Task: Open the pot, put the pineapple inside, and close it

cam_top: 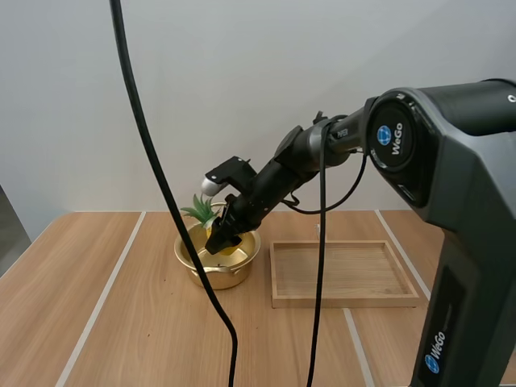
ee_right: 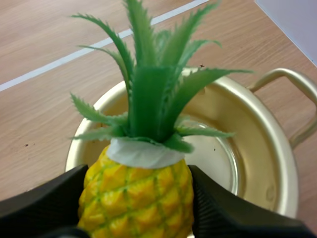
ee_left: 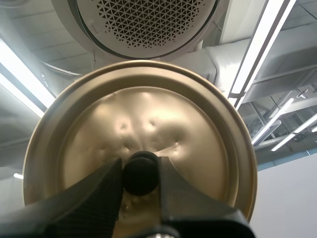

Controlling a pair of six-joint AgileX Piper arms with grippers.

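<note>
right claw (cam_top: 219, 242): we log it left of centre in the high view, at the end of the arm that slopes down from the upper right. Its tip is inside the pot's rim.
right claw, opening: spread about as wide as the fruit's body. Both black fingers (ee_right: 44, 203) press the yellow flanks, one on each side, and we see no gap between pad and skin.
pineapple (ee_right: 138, 193): gripped by the body between the right claw's fingers. The green crown points away from the wrist, past the fingertips, and a white collar sits between crown and body.
pineapple vs pot: in the high view the leaves stick up over the pot's left rim, and a bit of yellow shows just under the claw tip, inside the rim. The right wrist view shows the pot's bare bottom beyond the crown. We cannot tell whether the fruit touches the bottom.
pot (cam_top: 211, 276): gold, lid off, with loop handles. It stands on the wooden table (cam_top: 97, 322), left of centre in the high view.
left claw (ee_left: 141, 173): closed on the black knob (ee_left: 141, 163), with a ribbed finger on either side of it.
lid (ee_left: 148, 114): gold and dented, held up by its knob in the left claw, with the knob side facing the wrist.
wooden tray (cam_top: 343, 301): right of centre in the high view. It is beside the pot on the right, near it but not touching.
</note>
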